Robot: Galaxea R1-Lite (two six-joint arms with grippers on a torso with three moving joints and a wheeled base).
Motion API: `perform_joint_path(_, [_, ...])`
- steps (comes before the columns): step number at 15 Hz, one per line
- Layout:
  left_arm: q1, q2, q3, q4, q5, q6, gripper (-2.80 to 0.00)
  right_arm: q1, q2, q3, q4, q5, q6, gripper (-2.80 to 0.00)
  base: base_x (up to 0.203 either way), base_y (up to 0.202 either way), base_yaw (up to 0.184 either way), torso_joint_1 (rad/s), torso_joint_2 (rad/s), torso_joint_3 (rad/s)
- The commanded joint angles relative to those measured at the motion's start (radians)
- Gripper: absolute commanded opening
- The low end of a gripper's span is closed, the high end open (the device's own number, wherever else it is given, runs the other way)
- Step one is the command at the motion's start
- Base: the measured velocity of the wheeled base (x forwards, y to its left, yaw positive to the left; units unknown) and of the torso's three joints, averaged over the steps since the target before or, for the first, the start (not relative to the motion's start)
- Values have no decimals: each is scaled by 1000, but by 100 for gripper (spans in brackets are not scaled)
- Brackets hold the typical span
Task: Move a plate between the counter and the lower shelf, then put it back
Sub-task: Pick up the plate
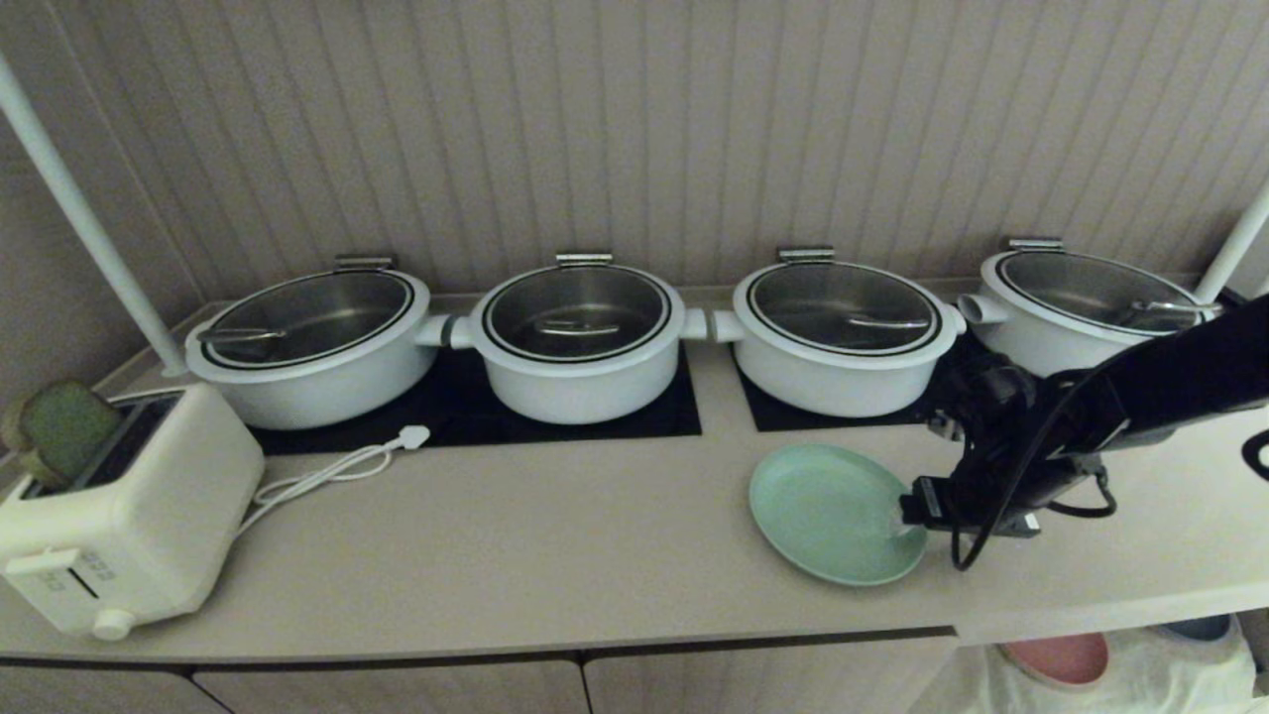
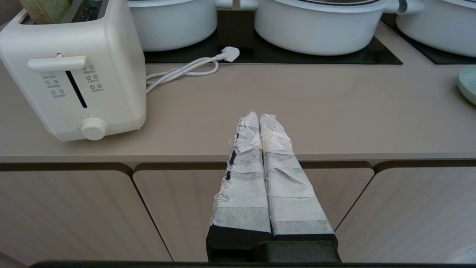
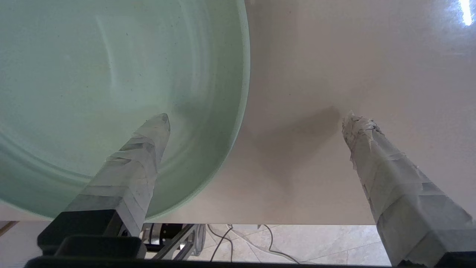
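The pale mint-green plate (image 1: 828, 511) lies flat on the beige counter (image 1: 545, 535), close to its front edge. My right gripper (image 1: 907, 514) comes in from the right and stands open across the plate's right rim. In the right wrist view one taped finger (image 3: 148, 149) is over the inside of the plate (image 3: 111, 74) and the other is over bare counter, the right gripper (image 3: 258, 119) holding nothing. The lower shelf (image 1: 1140, 679) shows at bottom right under its white cloth. My left gripper (image 2: 259, 116) is shut and empty, parked in front of the counter's edge.
Several white lidded pots (image 1: 575, 342) stand on black hob panels (image 1: 634, 412) along the back. A white toaster (image 1: 119, 516) with its cord (image 1: 327, 476) sits at the left. A pink plate (image 1: 1061, 656) and a dark blue one (image 1: 1200, 628) lie on the shelf.
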Motion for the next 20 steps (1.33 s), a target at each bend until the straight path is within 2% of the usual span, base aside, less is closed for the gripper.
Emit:
perform_joint_path(1, [0,0,0,0,1,-1,-280,0,5,1,0,0,1,0,0,0,0,0,0,0])
perform_joint_path(3, [0,0,0,-1,0,-1,-280,0,5,1,0,0,1,0,0,0,0,0,0,0])
perform_joint_path(4, [0,0,0,0,0,-1,-280,0,5,1,0,0,1,-280,0,0,0,0,0,0])
perform_joint_path(17, [0,0,0,0,0,-1,-280,3,8,2,-41,-4,1,-280,0,0,0,0,0,0])
perform_joint_path(20, [0,0,0,-1,0,-1,-280,3,8,8,-40,-53,3,-280,0,0,0,0,0,0])
